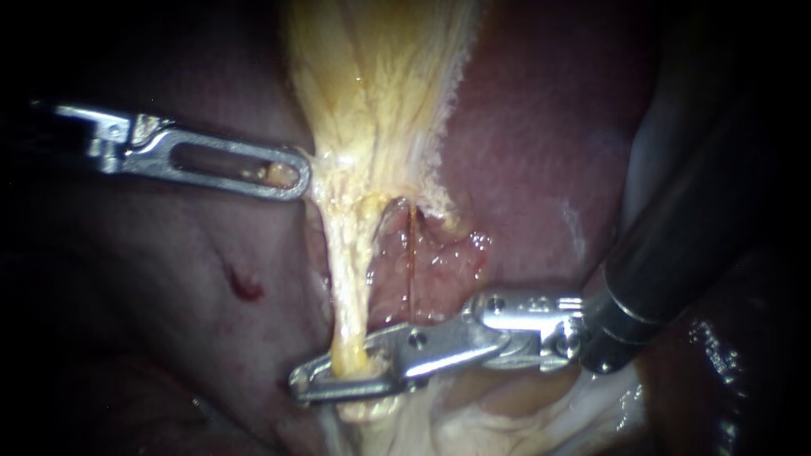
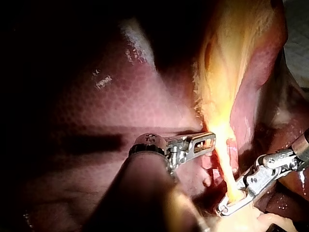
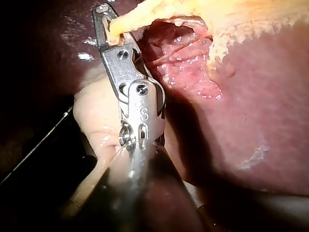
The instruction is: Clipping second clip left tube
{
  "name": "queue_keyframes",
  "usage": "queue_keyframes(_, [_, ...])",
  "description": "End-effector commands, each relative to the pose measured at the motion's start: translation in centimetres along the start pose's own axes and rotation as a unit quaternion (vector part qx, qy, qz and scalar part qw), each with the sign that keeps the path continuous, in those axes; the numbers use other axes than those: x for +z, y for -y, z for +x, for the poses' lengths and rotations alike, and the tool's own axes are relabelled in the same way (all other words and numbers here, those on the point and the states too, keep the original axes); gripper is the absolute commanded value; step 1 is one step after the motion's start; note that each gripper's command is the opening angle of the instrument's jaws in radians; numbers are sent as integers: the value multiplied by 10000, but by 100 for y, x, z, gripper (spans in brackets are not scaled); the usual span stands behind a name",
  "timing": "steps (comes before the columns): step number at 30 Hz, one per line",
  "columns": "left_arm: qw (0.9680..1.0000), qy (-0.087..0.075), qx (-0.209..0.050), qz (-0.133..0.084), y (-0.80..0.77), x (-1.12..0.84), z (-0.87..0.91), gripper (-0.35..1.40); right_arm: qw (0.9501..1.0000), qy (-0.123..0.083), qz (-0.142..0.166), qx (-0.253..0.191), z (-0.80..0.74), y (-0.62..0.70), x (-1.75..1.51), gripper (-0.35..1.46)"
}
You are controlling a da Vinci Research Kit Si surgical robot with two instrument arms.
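The yellow gallbladder narrows downward into the left tube, a pale yellow strand. A thin reddish right tube runs beside it. My right instrument comes in from the right, its jaws closed around the lower end of the left tube. The right wrist view shows the same grip, the right instrument holding the left tube near its tip. My left instrument has slotted jaws shut on the gallbladder's left edge, with a yellow bit showing through the slot. No separate clip can be made out.
Dark red liver lies behind and on both sides. A small red spot marks the liver left of the tube. Pale tissue lies under the right instrument's jaws. Between the tubes, moist pink tissue is exposed.
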Motion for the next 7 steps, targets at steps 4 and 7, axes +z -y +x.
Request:
queue_keyframes(4, [10000, 0, -1, 1, 0, 0, 0, -35, 10000, 1, 5, 1, 0, 0, 0, -35])
queue_keyframes(7, [10000, 0, -2, 1, 0, 0, 0, -35, 10000, -1, 5, 30, 0, 0, 0, -35])
